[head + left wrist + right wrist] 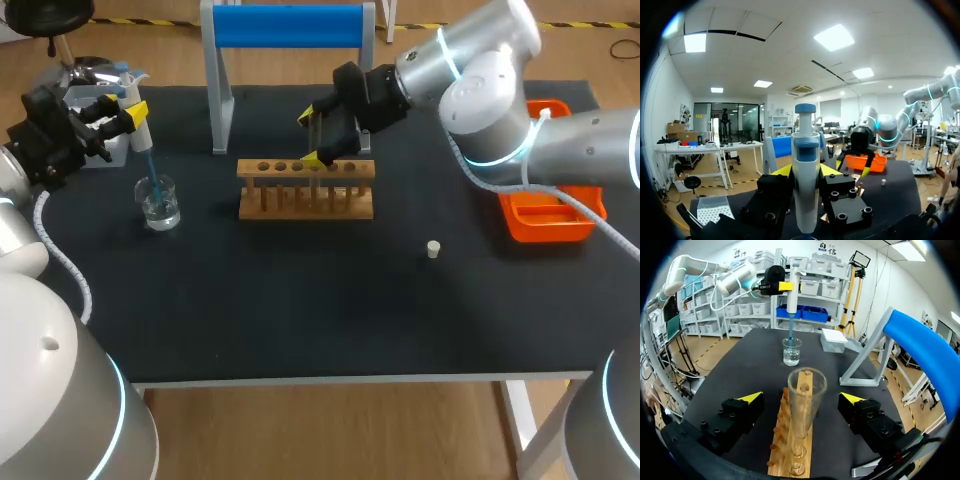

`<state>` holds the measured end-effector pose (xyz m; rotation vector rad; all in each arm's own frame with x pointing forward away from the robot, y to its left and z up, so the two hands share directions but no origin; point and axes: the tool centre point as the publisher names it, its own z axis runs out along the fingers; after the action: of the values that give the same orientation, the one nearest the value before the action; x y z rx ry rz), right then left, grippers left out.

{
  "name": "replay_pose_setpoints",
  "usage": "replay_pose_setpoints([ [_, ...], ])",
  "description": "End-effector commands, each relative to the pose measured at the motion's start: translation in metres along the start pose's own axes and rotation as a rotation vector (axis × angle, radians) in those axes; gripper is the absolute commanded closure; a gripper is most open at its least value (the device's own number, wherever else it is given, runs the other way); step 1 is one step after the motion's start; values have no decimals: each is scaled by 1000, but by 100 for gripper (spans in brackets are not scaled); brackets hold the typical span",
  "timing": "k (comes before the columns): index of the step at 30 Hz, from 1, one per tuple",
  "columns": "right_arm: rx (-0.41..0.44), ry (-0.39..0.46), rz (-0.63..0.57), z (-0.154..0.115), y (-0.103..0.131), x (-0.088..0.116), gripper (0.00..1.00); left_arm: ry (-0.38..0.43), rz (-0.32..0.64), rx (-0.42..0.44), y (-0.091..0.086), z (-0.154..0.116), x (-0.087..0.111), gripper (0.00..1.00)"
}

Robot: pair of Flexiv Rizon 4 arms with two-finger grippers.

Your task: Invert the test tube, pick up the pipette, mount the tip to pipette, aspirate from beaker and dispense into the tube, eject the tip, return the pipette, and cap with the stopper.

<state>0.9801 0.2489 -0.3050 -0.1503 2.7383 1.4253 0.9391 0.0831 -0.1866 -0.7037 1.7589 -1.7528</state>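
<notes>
Pipette (805, 185), gripped by left tool (133, 112), dips in beaker (159, 203) beside rack (305, 190); right tool (313, 137), open around tube (806, 395), might tilt it closing off-centre.

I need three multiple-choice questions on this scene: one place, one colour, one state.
1. Where does the blue tip of the pipette end?
A. in the beaker
B. in a bottle
C. in a bowl

2. What colour is the tray?
A. green
B. orange
C. white

3. How is the right claw at the test tube?
A. shut on it
B. open, fingers clear of it
C. shut on a cup

Answers:
1 A, the tip reaches inside the beaker.
2 B, its walls are orange.
3 B, gaps show on both sides of the tube.
</notes>
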Motion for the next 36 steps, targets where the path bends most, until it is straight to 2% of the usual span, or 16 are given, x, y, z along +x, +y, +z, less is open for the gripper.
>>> replay_pose_setpoints([
  [1, 16, -1, 1, -1, 3, 2, 0, -2, 1, 1, 0, 0, 1, 100],
  [11, 27, -4, 4, 0, 1, 8, 0, -2, 1, 1, 0, 0, 1, 100],
  [13, 40, -26, 2, -1, 1, 9, 0, -2, 1, 1, 0, 0, 1, 100],
  [33, 37, -31, 4, -2, 1, 9, 0, -2, 1, 1, 0, 0, 1, 100],
  [36, 37, -31, 4, -2, 1, 9, 0, -6, 12, 6, -5, -1, 1, 100],
])
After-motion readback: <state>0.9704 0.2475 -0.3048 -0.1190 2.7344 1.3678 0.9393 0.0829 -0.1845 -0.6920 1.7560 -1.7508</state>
